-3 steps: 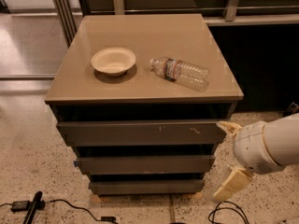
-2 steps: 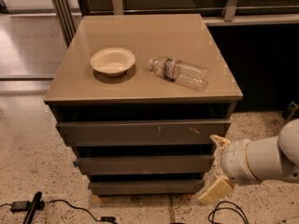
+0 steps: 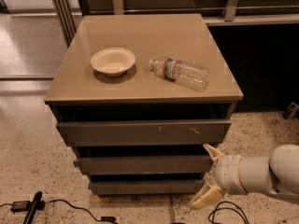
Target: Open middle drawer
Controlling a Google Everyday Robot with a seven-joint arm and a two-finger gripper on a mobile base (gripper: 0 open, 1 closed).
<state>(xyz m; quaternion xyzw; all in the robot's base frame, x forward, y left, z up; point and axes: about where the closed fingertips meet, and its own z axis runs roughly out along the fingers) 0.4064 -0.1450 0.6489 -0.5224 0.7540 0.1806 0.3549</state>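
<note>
The middle drawer (image 3: 145, 164) is a plain grey-brown flat front in the cabinet, below the wider top drawer front (image 3: 145, 132) with pale scratch marks and above the narrow bottom front (image 3: 145, 186). It looks shut. My gripper (image 3: 205, 176) is at the lower right, just off the right end of the middle drawer front. Its two pale fingers are spread apart, one (image 3: 211, 151) by the drawer's upper right corner, the other (image 3: 204, 199) lower near the floor. It holds nothing.
A cream paper bowl (image 3: 113, 61) and a clear plastic bottle (image 3: 180, 73) lying on its side rest on the cabinet top (image 3: 145, 27). Black cables (image 3: 60, 204) lie on the speckled floor at front left. A dark wall is at the right.
My gripper and arm have moved down and left, from beside the top drawer front to the right end of the middle drawer front. The drawers have not moved.
</note>
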